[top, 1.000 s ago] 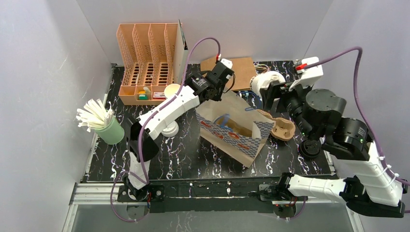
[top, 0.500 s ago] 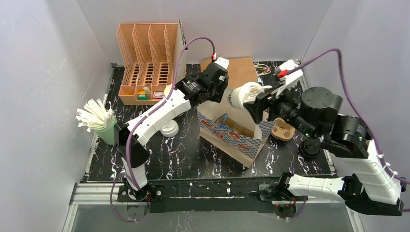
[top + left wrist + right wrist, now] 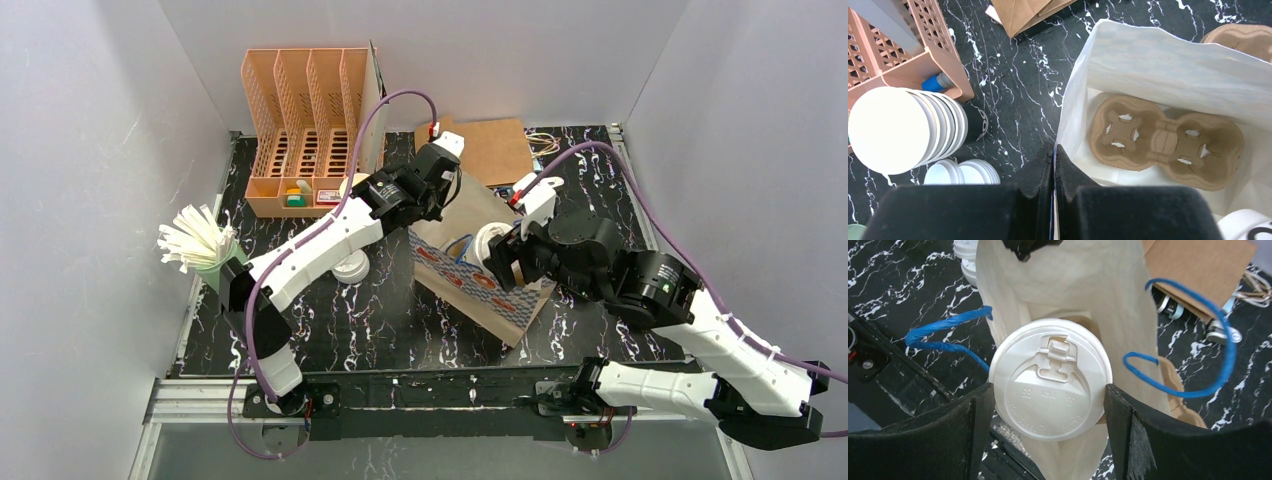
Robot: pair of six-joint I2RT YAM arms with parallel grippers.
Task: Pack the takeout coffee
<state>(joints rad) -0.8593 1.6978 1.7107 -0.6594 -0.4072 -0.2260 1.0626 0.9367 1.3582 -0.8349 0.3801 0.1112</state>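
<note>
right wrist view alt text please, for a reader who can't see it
A white lidded coffee cup is gripped between the right gripper's two black fingers, directly over the mouth of an open paper bag with blue twine handles. A brown pulp tray peeks out beneath the cup; the table is black marble.

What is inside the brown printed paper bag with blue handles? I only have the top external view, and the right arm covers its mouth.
Observer: A brown moulded-pulp two-cup tray lies flat on the bottom of the paper bag, both wells empty.
Operator: Is the left tool gripping the bag?
Observer: Yes, the left tool is shut on the bag's rim.
Operator: How is the cup seated?
Observer: The white lidded paper cup sits centred between the fingers of the right tool, lid up, above the bag's mouth.
</note>
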